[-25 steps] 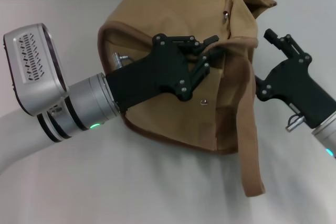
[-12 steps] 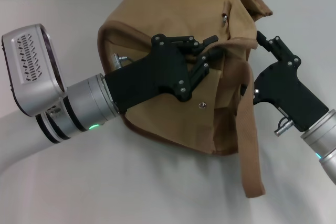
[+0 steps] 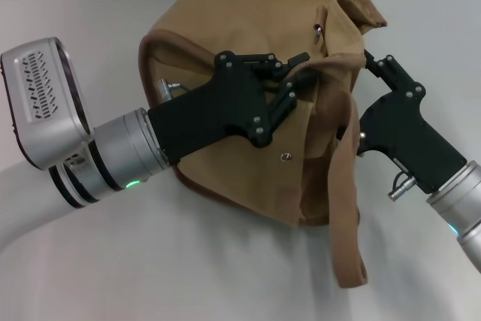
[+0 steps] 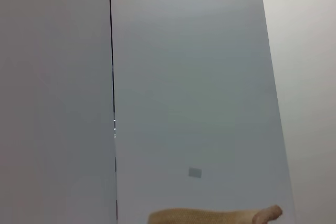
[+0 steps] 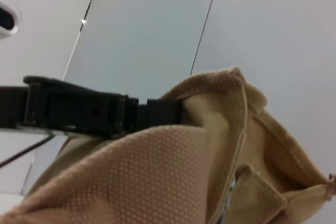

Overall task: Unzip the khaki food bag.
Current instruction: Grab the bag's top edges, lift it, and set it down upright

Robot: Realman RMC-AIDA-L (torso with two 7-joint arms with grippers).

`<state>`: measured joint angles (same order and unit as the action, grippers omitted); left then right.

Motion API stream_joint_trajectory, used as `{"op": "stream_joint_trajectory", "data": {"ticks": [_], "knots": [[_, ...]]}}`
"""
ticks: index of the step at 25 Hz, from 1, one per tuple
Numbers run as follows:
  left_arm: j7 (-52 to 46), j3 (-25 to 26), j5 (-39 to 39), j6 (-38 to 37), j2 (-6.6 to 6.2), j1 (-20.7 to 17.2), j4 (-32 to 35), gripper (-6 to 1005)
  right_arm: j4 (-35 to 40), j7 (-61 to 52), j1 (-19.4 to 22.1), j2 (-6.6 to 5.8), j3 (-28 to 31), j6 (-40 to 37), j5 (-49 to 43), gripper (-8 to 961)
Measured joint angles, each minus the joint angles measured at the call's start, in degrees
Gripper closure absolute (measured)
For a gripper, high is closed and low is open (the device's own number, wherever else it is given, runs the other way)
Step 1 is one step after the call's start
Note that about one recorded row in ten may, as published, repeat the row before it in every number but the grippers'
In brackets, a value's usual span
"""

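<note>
While the khaki food bag [image 3: 248, 103] sits tipped on the white table [image 3: 225, 276], the left gripper [image 3: 297, 73] lies across its front, fingers pinched narrow on a fold of canvas beside 1 handle [image 3: 346, 186]. The right gripper [image 3: 368, 62] presses against the bag's right edge; whether it grips anything I cannot tell.

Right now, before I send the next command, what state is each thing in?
khaki food bag: tipped on its side on the table, slumped.
Bag handle: loose, hanging over the front and trailing onto the table.
Front snap: visible; closed or not, cannot tell.
Left end effector: shut on the bag's fabric by the handle.
Right end effector: against the bag's right edge.
Table: bears the bag.
</note>
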<state>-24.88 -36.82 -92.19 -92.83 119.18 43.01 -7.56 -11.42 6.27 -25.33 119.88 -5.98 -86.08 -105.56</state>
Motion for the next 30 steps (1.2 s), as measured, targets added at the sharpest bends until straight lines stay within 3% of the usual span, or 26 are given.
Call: {"op": "stream_joint_trajectory", "data": {"ticks": [7,30], "knots": [[0.0,-0.15,-0.01,0.0,0.0,-0.39,-0.05,911,-0.02,-0.57,2.12,0.01,0.02,-4.71,-0.1,161],[-0.03,-0.54,-0.02,-2.28,-0.01,-1.99,-0.83,912,-1.32,-0.42,3.28,0.01,0.19,-4.86,-0.11,207]]}}
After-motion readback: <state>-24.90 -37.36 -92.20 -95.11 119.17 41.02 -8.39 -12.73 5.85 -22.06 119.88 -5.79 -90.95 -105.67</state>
